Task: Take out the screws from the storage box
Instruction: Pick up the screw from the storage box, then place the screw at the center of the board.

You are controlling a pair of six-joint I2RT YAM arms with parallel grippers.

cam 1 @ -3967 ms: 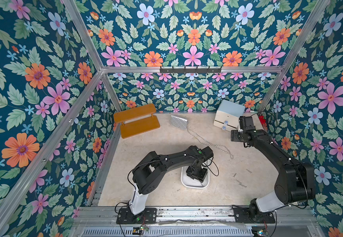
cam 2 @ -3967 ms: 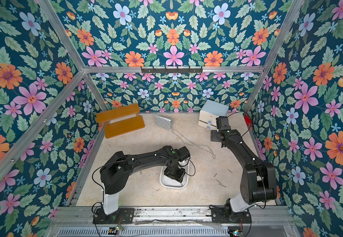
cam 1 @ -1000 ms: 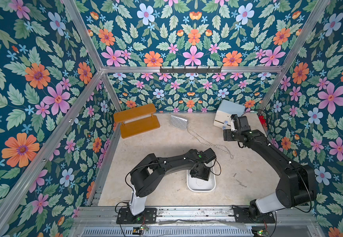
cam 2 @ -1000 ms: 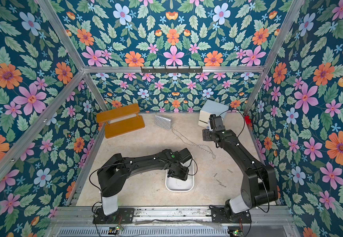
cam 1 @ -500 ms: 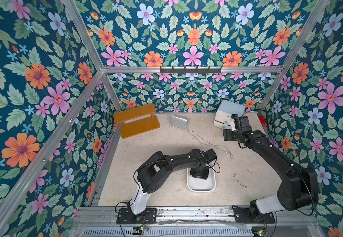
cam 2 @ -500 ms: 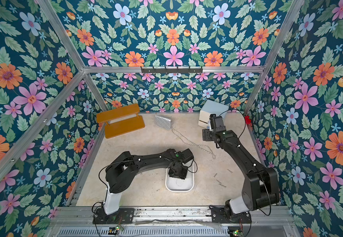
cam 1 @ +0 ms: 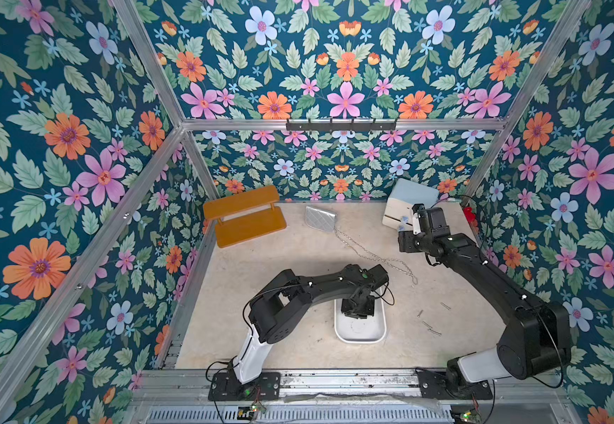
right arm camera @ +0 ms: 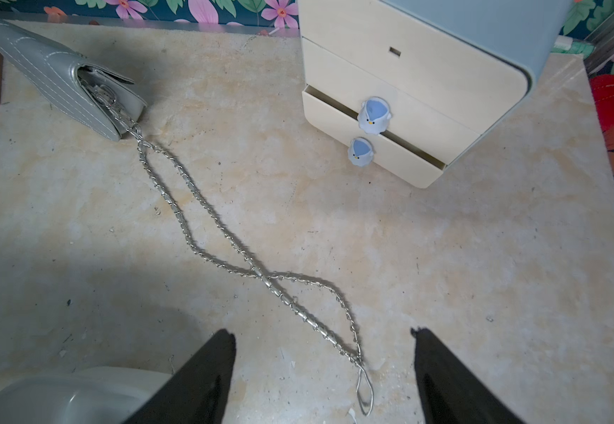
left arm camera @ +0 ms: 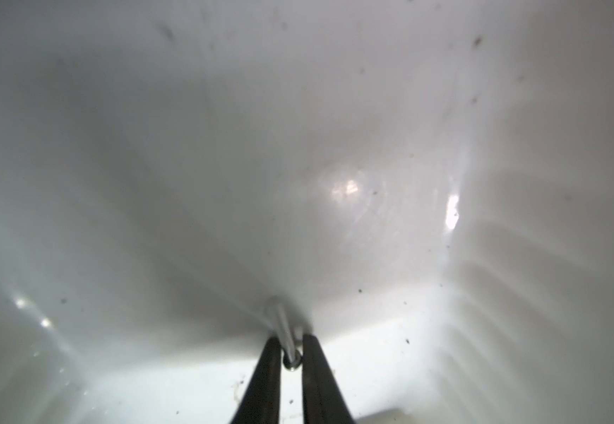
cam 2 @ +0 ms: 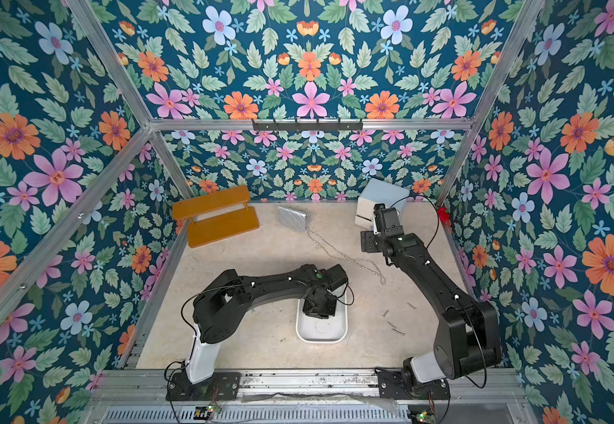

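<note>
Left wrist | left tool (left arm camera: 290, 341) clamps slim metal screw (left arm camera: 282, 319) | glossy box (left arm camera: 188, 165) | right tool (right arm camera: 323, 334) apart

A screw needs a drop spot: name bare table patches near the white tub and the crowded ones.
Bare: beige table between the white plastic tub and the near rail, and between the orange wooden shelf and the left arm. Crowded: thin silver screws right of the tub, silver chain behind.

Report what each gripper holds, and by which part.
Left gripper pinches a screw near one end, inside the storage box. Right gripper is open, holding nothing.
</note>
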